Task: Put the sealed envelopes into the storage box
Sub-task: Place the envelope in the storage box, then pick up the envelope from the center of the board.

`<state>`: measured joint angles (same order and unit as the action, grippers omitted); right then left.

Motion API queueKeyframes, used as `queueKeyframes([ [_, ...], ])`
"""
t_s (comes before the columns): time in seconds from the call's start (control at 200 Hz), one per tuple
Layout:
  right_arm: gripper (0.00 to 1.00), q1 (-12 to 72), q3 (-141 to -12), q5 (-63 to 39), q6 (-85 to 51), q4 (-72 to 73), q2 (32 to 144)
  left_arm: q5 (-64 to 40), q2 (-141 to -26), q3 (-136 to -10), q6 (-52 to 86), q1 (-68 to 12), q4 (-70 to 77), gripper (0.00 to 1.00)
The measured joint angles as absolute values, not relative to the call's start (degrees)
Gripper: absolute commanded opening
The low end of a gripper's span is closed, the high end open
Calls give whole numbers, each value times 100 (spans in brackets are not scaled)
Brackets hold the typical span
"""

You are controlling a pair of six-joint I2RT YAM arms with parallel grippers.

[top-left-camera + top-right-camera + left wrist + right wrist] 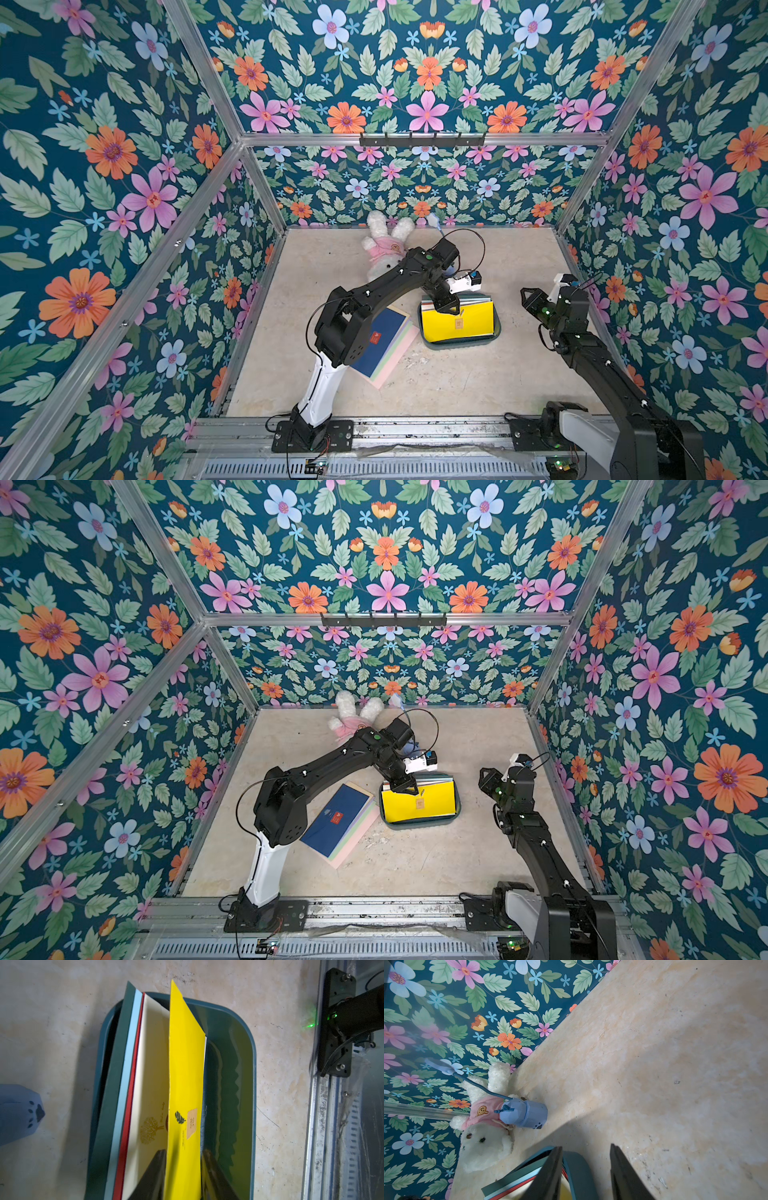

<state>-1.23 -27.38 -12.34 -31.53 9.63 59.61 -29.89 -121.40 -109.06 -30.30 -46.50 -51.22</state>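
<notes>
Marbled beige table [457,374]; your wrist view shows the left gripper [184,1151] parted around a smooth yellow envelope [185,1053]. Your right gripper [585,1146] gapes empty.

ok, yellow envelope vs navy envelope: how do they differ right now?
Pose: yellow envelope leans tilted in the storage box, between the parted fingers of the left hand; navy envelope lies flat on the table, topping a stack beside the box.
Seal: yellow envelope's sticker is tan, navy envelope's red.
Shared: same rectangular shape.

Envelopes [457,318] in the storage box [457,340], another stack [388,336] left, plush rabbit [384,245] behind.
</notes>
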Motion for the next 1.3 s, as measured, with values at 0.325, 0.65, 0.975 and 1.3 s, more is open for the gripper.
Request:
queueKeyframes([
  [0.325, 40, -121, -2871, -1594, -3168, 915, 6090, -2585, -10772, -9426, -2086, -4416, -3599, 34],
  [0.65, 40, 1549, -3791, -1754, -3247, 598, 6589, -2209, -8350, -5446, 598, -2582, -489, 35],
  [0.975, 44, 4368, -5435, -1107, -4130, 311, 8536, -1800, -8001, -3586, 2307, -1505, 445, 36],
  [1.3, 45, 5417, -6823, -1013, -4770, -45, 10521, -1863, -8206, -3199, 2853, -1470, 751, 33],
])
